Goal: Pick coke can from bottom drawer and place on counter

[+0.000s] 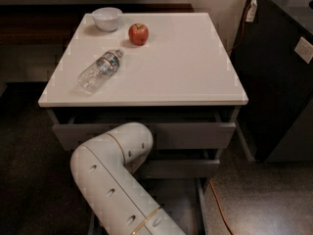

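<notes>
The white counter fills the middle of my view. A big black box stands at 3 o'clock. My fat white arm bends at 7 o'clock and goes down into the bottom drawer, which is pulled out at 6 o'clock. The arm hides most of the drawer, so I cannot see the coke can. The gripper is down past the bottom edge, out of sight, so I cannot tell how it stands. On the counter, a clear bottle lies at 10 o'clock. A white bowl and a red apple sit at 11 o'clock.
</notes>
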Robot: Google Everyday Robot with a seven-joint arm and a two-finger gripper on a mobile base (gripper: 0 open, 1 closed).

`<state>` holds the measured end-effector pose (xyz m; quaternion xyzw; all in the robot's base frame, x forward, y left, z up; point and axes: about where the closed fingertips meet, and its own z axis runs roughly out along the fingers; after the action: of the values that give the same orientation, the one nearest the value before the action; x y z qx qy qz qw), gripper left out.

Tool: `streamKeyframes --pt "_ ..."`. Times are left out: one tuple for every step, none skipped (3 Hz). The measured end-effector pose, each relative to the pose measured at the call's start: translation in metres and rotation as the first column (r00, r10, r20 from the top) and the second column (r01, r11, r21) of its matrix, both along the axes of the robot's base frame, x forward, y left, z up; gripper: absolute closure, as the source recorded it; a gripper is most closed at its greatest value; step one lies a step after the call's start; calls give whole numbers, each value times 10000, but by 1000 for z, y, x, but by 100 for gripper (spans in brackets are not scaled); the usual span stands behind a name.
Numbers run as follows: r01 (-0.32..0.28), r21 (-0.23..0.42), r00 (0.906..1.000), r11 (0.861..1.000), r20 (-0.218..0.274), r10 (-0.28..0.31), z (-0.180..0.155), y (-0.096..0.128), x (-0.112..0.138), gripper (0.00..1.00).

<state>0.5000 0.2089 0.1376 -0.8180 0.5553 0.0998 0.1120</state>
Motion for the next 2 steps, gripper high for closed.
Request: streamKeyframes --pt "-164 -254 9999 9995 -5 164 -5 5 1 3" --pt "-188 -357 9998 9992 -28 188 -8 6 2 25"
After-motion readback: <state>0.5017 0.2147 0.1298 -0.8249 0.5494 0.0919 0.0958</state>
